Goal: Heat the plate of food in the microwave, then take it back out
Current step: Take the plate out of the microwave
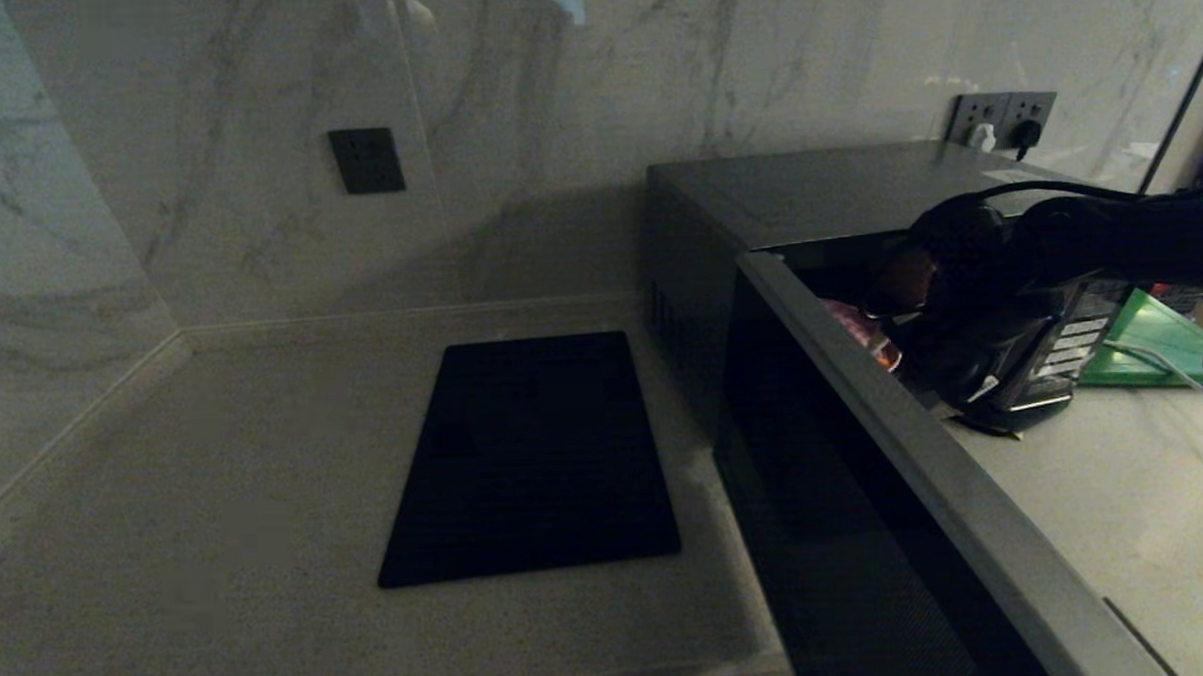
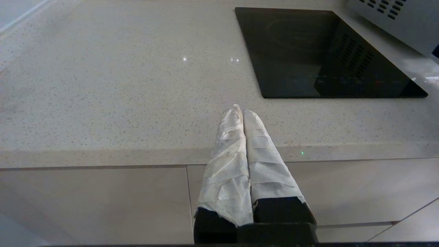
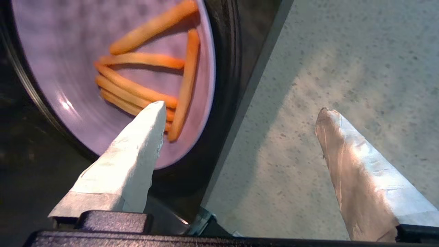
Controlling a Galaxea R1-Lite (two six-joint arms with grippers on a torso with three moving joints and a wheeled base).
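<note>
The lavender plate (image 3: 79, 51) with orange food sticks (image 3: 137, 87) lies on the dark turntable (image 3: 228, 68) inside the microwave (image 1: 806, 186), whose door (image 1: 926, 467) stands swung open towards me. A sliver of the plate (image 1: 854, 326) shows past the door's top edge in the head view. My right gripper (image 3: 241, 109) is open at the microwave's mouth and holds nothing. One fingertip (image 3: 151, 116) hovers over the plate's near rim, the other over the speckled counter (image 3: 325, 51). My left gripper (image 2: 241, 110) is shut and empty, parked above the counter's front edge.
A flat black cooktop panel (image 1: 535, 450) lies in the counter left of the microwave. A green board (image 1: 1152, 344) is on the counter to the right, behind my right arm (image 1: 1108, 235). Wall sockets (image 1: 1004, 119) with plugs sit behind the microwave.
</note>
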